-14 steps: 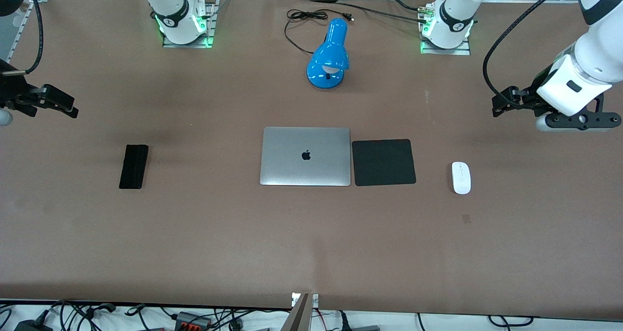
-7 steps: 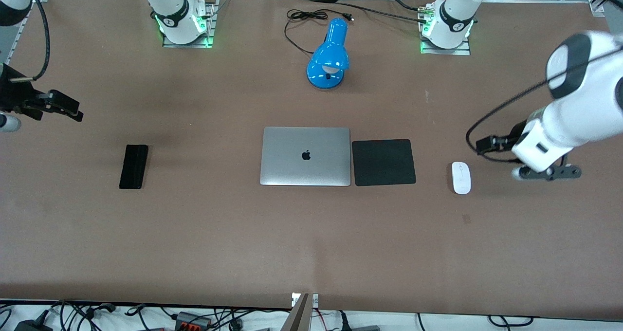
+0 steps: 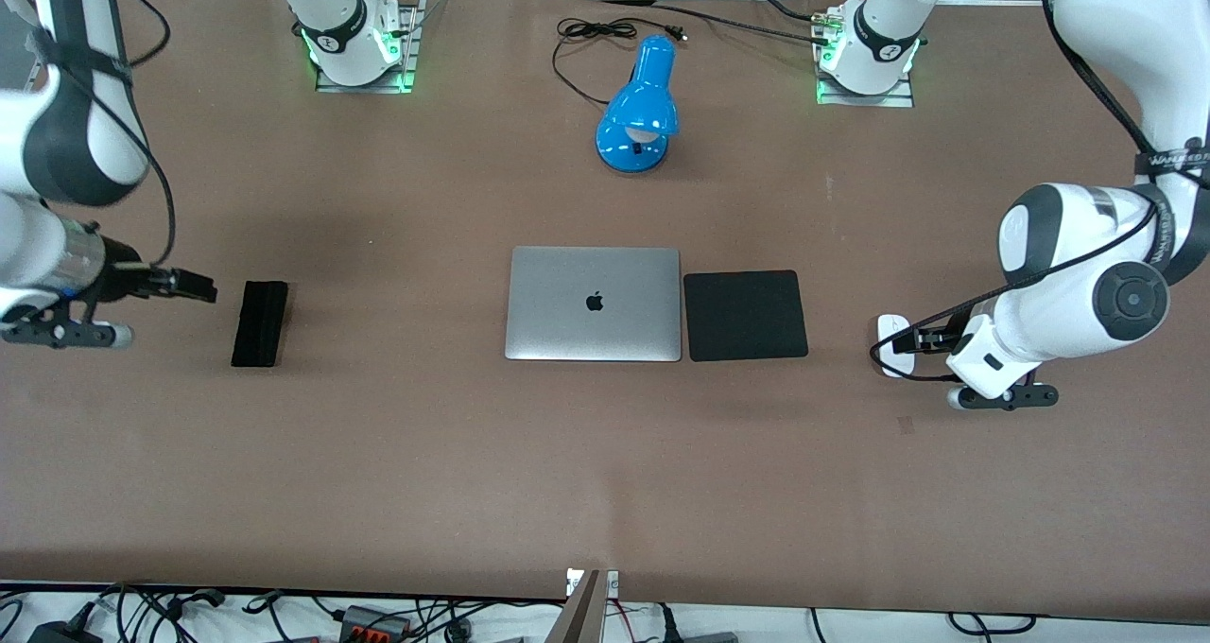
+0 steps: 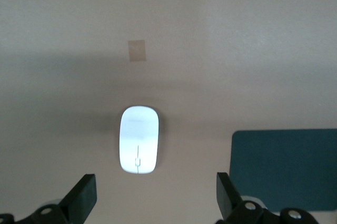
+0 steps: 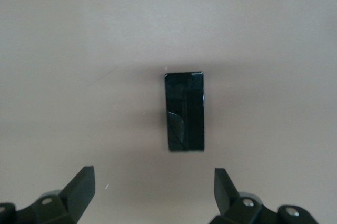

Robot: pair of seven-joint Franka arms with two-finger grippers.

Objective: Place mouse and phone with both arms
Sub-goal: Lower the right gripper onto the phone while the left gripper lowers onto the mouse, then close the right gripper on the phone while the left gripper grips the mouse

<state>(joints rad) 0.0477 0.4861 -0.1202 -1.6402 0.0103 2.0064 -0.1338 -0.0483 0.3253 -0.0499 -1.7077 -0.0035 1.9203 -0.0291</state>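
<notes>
Even overhead light, soft shadows on the table (image 3: 605, 454); both wrist views washed out, slightly hazy

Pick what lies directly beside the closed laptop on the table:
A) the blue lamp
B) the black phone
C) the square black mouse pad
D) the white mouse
C: the square black mouse pad lies edge to edge with the laptop, toward the left arm's end of the table.

White mouse (image 3: 889, 323) and black phone (image 3: 260, 322) lie flat.
</notes>
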